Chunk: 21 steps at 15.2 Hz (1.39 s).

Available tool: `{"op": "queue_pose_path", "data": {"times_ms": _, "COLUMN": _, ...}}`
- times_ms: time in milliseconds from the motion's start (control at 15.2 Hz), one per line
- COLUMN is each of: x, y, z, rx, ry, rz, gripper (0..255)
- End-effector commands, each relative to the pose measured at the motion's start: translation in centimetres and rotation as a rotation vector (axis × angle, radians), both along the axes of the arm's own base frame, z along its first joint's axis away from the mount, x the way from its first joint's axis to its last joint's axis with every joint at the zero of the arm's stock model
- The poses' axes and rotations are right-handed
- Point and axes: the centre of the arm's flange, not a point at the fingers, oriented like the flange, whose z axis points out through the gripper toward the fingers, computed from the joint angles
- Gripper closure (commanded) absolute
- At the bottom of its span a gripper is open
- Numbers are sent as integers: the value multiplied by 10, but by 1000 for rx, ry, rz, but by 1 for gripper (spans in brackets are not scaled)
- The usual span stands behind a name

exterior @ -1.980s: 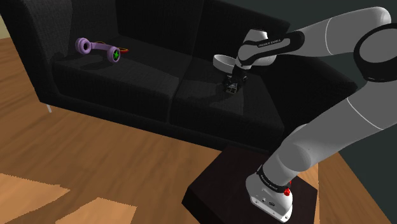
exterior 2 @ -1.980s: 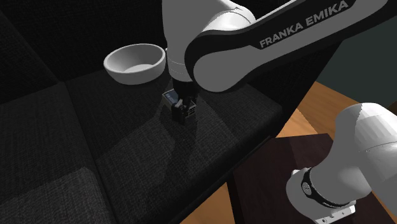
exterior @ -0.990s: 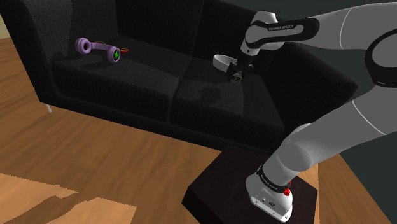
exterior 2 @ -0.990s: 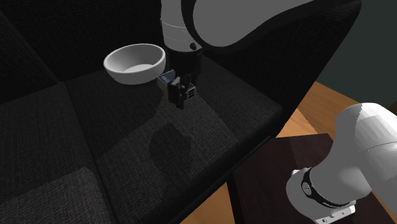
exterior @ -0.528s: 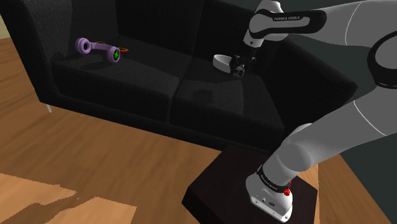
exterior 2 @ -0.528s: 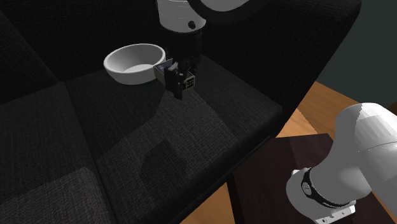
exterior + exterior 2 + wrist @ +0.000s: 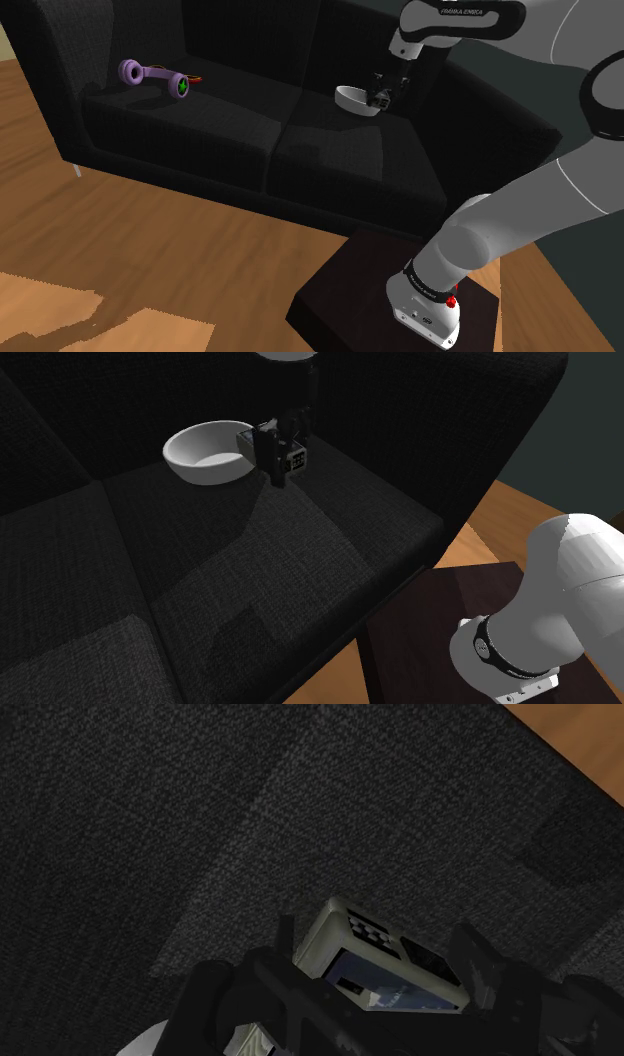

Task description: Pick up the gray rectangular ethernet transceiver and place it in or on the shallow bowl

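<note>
Wood floor [image 7: 150, 260]: far below my gripper [image 7: 380, 97] and well off to the side of it, past the front edge of the seat.

Black sofa [image 7: 200, 130]: directly under the gripper. In the wrist view its dark woven cushion [image 7: 150, 824] lies beyond the fingers, with the edge of a shadow running across it. The gripper is clear of the fabric.

My arm [image 7: 540, 190]: white, arching up from the base and over the sofa to the gripper.

Stand [image 7: 340, 290]: dark box on the floor, well behind and below the gripper.

Purple headphones [image 7: 155, 78]: on the sofa's other seat cushion, well apart from the gripper.

White bowl [image 7: 205, 452]: shallow, sitting on the seat right beside the gripper [image 7: 278, 452]. Its near rim meets the gripper's outline in both exterior views. Cannot tell if I'm over the rim or just next to it.

Gray transceiver [image 7: 375, 959]: small rectangular box with ports on one end, pinched between my two fingers, which clamp its sides. It hangs in the air above the cushion, at the bowl's rim [image 7: 290, 460].
</note>
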Motion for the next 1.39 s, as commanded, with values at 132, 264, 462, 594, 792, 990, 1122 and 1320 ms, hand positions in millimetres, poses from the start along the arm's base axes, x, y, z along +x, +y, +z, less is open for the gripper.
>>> {"op": "queue_pose_path", "data": {"times_ms": 132, "x": 8, "y": -10, "z": 14, "rx": 0, "ry": 0, "rz": 0, "gripper": 255}}
{"op": "queue_pose_path", "data": {"times_ms": 264, "x": 24, "y": -31, "z": 13, "rx": 0, "ry": 0, "rz": 0, "gripper": 255}}
{"op": "queue_pose_path", "data": {"times_ms": 462, "x": 49, "y": -62, "z": 11, "rx": 0, "ry": 0, "rz": 0, "gripper": 255}}
{"op": "queue_pose_path", "data": {"times_ms": 594, "x": 65, "y": -82, "z": 10, "rx": 0, "ry": 0, "rz": 0, "gripper": 255}}
{"op": "queue_pose_path", "data": {"times_ms": 792, "x": 90, "y": -113, "z": 9, "rx": 0, "ry": 0, "rz": 0, "gripper": 255}}
{"op": "queue_pose_path", "data": {"times_ms": 990, "x": 115, "y": -144, "z": 7, "rx": 0, "ry": 0, "rz": 0, "gripper": 255}}
{"op": "queue_pose_path", "data": {"times_ms": 1122, "x": 131, "y": -165, "z": 6, "rx": 0, "ry": 0, "rz": 0, "gripper": 255}}
{"op": "queue_pose_path", "data": {"times_ms": 1320, "x": 150, "y": -188, "z": 5, "rx": 0, "ry": 0, "rz": 0, "gripper": 255}}
